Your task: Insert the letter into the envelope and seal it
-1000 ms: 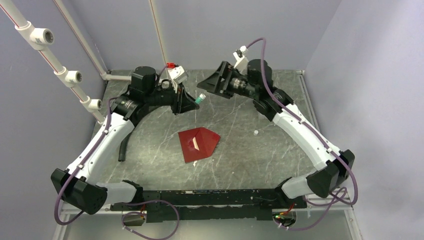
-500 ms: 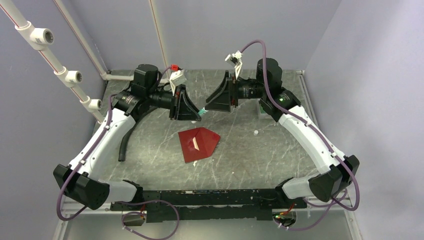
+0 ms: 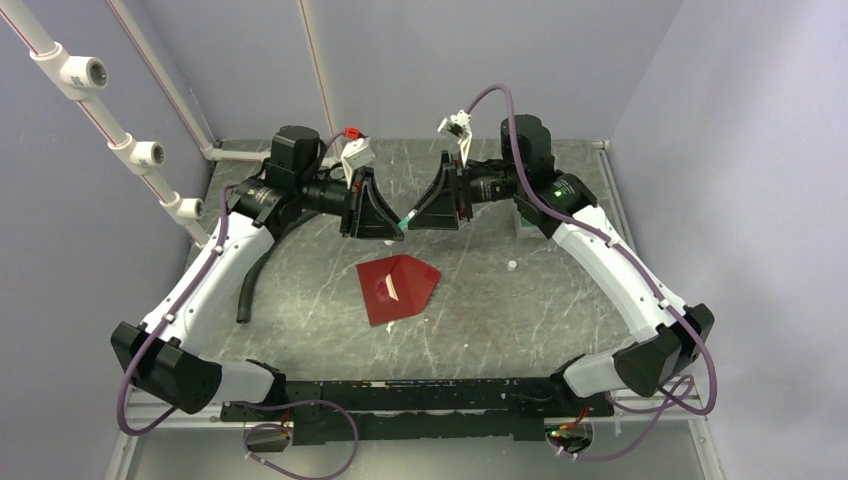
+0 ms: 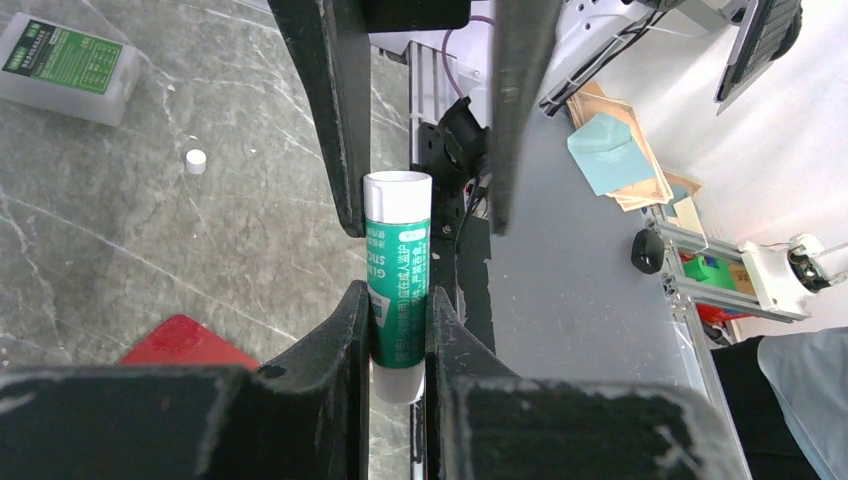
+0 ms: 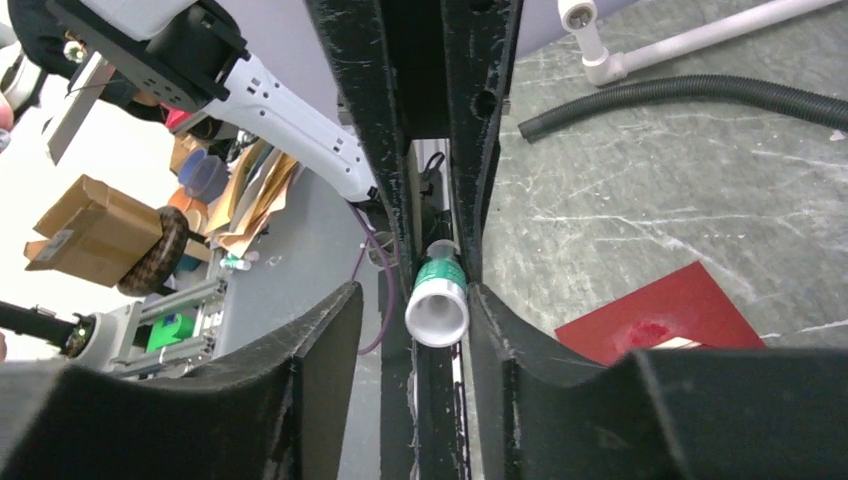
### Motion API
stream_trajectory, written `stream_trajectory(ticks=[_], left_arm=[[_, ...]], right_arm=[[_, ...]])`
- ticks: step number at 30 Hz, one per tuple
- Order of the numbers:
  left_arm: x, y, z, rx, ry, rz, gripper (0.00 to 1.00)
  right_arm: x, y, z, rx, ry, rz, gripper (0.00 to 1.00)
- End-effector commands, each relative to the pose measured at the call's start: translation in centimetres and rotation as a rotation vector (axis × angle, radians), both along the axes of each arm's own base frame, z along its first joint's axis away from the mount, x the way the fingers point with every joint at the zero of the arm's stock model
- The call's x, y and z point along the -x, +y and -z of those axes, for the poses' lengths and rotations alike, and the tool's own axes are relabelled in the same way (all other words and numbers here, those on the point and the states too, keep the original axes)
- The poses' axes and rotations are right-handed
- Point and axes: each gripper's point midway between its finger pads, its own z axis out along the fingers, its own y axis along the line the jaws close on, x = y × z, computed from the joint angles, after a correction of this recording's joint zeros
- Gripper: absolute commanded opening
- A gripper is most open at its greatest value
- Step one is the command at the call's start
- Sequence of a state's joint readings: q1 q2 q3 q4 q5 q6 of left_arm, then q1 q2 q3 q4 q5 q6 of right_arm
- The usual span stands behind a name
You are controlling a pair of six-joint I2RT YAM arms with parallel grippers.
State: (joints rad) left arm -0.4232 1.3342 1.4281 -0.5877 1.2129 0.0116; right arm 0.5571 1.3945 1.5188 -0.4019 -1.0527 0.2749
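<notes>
The envelope (image 3: 398, 288) lies flat in the middle of the counter (image 3: 560, 300). It is nearer to me than both hands and well apart from them. It is dark red and shiny, with straight sides and one pointy part. A thin pale strip (image 3: 386, 290) shows on top of it. I cannot see the letter as a sheet of its own, and I cannot tell if that strip is part of it. I think the envelope is very light and thin, so it will bend and crease fast. It looks slippery too, because it shines. Lying flat like that, it seems hard to pinch from above. A corner or the edge of the pointy flap looks like the best place to take hold, with a soft touch. Up in the air, over the far part of the counter, the left hand (image 4: 398, 300) is clenched tight on a green and white glue stick (image 4: 398, 250). The right hand (image 5: 415, 295) faces it from the right. Its fingers are spread on both sides of the stick's white end and are not squeezing it. A small white round thing (image 3: 511, 265) sits on the counter to the right of the envelope.
</notes>
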Motion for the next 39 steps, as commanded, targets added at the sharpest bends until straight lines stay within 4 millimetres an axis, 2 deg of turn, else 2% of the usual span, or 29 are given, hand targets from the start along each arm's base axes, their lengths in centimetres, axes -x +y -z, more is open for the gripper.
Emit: stream_trajectory(ticks=[1,4,6,9,11,13,16,20,21,22,23,26,29,31,37,39], left_arm=[[0.0,-0.1,-1.9,0.039,-0.064,0.021,0.03],[-0.4,-0.1,-1.9,0.031,-0.082,-0.003,0.03],[-1.2,-0.1,-1.8,0.016,-0.101,-0.039,0.02],[-3.5,0.1,-1.2,-0.033,-0.149,-0.167,0.03],[-5.7,0.7,-0.8,-0.073,-0.199,-0.295,0.02],[-7.1,1.2,-1.4,-0.079,-0.253,-0.385,0.03],[-8.1,1.7,-2.7,-0.052,-0.326,-0.464,0.03],[-8.4,1.8,-2.5,-0.057,-0.349,-0.474,0.02],[-8.3,1.7,-2.4,-0.064,-0.340,-0.461,0.02],[-7.9,1.6,-2.3,-0.069,-0.329,-0.440,0.02],[-7.5,1.4,-2.3,-0.068,-0.315,-0.415,0.02],[-5.8,0.7,-2.6,-0.039,-0.269,-0.322,0.03],[-3.6,0.1,-3.3,0.006,-0.224,-0.208,0.02],[-2.3,-0.1,-3.7,0.031,-0.203,-0.132,0.03],[1.3,-0.1,-4.7,0.098,-0.116,0.062,0.03],[1.6,-0.1,-4.5,0.102,-0.105,0.081,0.03]], right_arm=[[-0.5,0.1,-1.5,-0.024,-0.070,0.020,0.39],[-1.3,0.2,-2.2,-0.039,-0.079,0.070,0.11],[-2.4,0.4,-2.8,-0.051,-0.054,0.129,0.00],[-5.1,1.0,-3.7,-0.088,0.080,0.288,0.00],[-7.5,1.0,-3.5,-0.080,0.272,0.474,0.00],[-8.8,0.9,-3.3,-0.076,0.433,0.609,0.00],[-9.9,0.6,-3.6,-0.098,0.506,0.744,0.00],[-11.0,0.2,-4.1,-0.131,0.499,0.820,0.00],[-10.6,0.5,-4.5,-0.133,0.470,0.776,0.01],[-10.5,0.5,-4.9,-0.142,0.434,0.741,0.14],[-9.9,0.6,-5.5,-0.156,0.396,0.685,0.34],[-6.9,0.6,-6.5,-0.204,0.234,0.445,0.59],[-3.7,0.0,-5.7,-0.179,0.059,0.258,0.62],[-2.5,-0.5,-4.8,-0.144,-0.021,0.201,0.62],[-0.3,-0.8,-3.6,-0.089,-0.088,0.052,0.63],[0.2,-0.7,-3.9,-0.102,-0.090,0.022,0.55]])
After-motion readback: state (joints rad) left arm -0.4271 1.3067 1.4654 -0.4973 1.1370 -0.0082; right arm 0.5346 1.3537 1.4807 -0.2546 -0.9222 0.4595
